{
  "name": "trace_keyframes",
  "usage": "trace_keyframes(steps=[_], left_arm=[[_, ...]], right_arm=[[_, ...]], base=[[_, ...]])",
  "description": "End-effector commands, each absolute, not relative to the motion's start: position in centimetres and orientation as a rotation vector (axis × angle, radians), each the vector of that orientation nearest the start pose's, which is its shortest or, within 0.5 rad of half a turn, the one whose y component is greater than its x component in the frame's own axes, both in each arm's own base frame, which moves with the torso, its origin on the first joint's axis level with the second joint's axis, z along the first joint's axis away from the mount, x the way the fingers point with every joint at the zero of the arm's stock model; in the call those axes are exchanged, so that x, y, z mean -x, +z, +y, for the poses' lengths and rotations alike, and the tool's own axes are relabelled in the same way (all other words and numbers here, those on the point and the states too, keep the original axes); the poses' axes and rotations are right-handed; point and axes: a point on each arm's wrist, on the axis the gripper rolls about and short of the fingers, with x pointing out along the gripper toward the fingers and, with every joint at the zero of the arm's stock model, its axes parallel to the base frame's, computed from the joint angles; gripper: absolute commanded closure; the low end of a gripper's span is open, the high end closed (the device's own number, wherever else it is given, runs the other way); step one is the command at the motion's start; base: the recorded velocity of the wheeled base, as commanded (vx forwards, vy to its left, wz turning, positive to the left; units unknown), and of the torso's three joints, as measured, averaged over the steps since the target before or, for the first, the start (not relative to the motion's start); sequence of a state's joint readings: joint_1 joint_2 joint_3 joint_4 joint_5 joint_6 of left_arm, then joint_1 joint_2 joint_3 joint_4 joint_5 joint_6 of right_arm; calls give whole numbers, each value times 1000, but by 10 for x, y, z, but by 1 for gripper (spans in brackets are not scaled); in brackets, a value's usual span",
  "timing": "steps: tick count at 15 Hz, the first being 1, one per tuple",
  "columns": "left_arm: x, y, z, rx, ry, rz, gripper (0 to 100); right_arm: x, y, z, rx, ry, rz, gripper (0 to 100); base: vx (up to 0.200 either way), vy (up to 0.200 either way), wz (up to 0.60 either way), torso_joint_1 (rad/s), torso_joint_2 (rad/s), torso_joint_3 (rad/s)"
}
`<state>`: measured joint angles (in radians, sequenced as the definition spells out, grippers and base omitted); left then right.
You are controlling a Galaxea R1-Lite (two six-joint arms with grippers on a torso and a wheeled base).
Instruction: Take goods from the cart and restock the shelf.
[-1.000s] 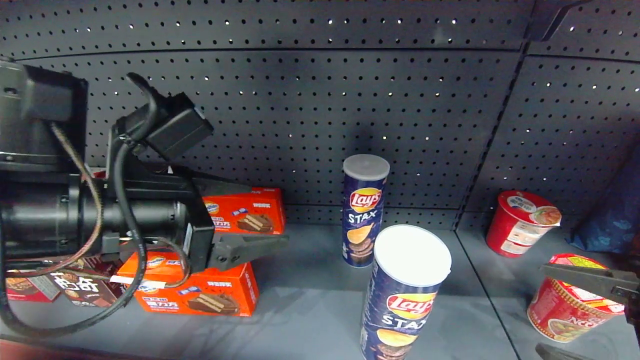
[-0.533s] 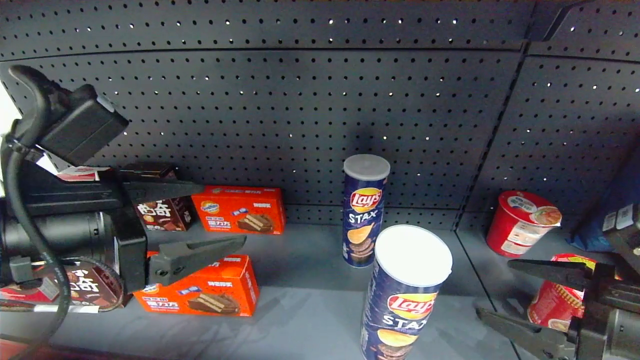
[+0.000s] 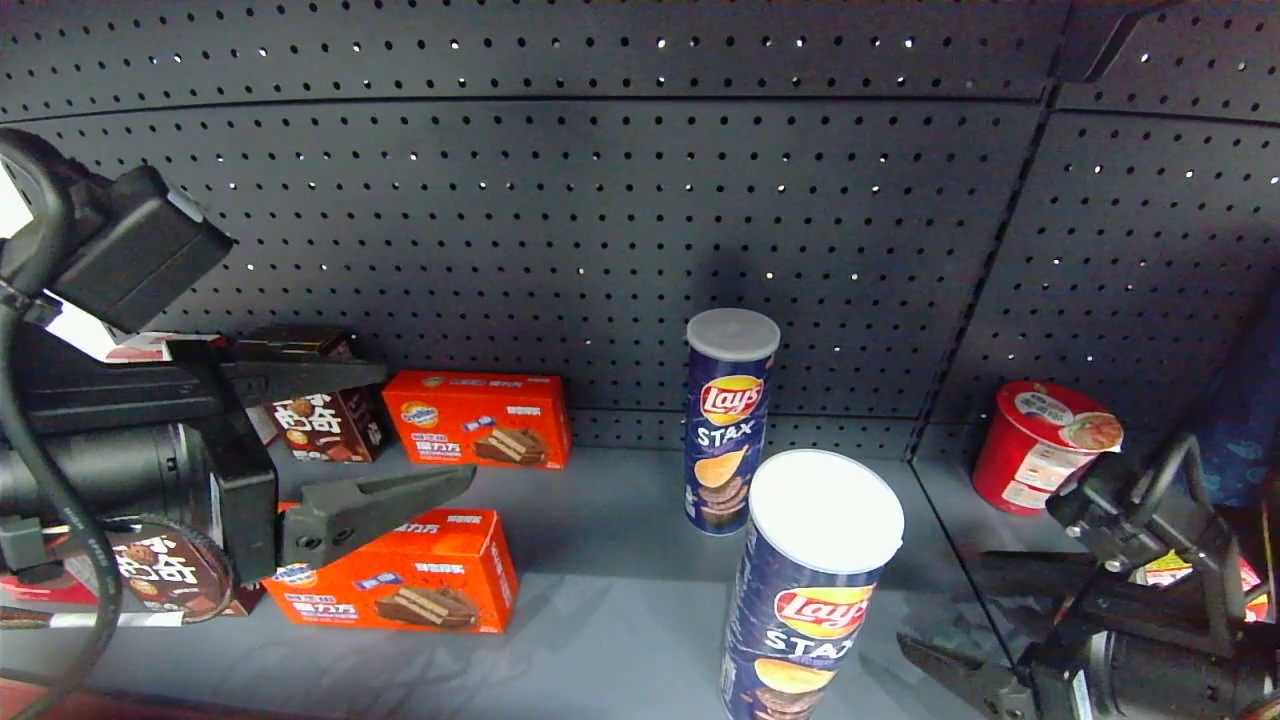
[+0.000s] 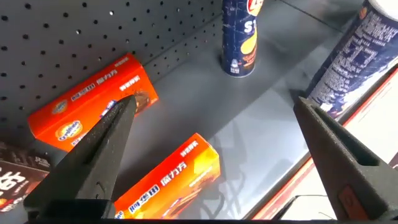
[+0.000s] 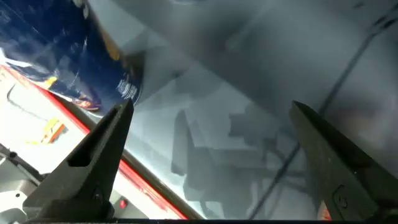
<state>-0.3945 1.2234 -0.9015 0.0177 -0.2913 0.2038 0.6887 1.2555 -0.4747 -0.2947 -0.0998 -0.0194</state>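
With left fingers [image 4: 93,155] and right fingers [image 5: 93,158] apart and empty, I'd grip the light, slick, crushable chip can [image 3: 810,600] mid-body.

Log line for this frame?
left gripper open, empty, by orange box | right gripper open, empty, beside front can

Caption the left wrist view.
Open left end effector facing shelf with rear orange box, front orange box, rear can, front can.
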Motion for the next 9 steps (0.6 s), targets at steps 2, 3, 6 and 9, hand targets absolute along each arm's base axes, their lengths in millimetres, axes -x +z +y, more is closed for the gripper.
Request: trace_keyframes(steps=[2, 3, 6, 9], left_arm=[[-169, 260, -74, -210, -697, 278, 0], [-170, 260, -74, -209, -695, 270, 0], [-171, 261, -74, -208, -691, 256, 0], [-171, 261, -74, -208, -692, 256, 0]], right_arm=[[-144, 157, 121, 234, 596, 506, 0], [-145, 157, 122, 237, 594, 510, 0], [-151, 156, 127, 237, 600, 502, 0], [-152, 156, 133, 244, 615, 503, 0]], base=[[0, 0, 0, 0, 0, 0], [0, 0, 0, 0, 0, 0], [0, 0, 0, 0, 0, 0], [0, 0, 0, 0, 0, 0]])
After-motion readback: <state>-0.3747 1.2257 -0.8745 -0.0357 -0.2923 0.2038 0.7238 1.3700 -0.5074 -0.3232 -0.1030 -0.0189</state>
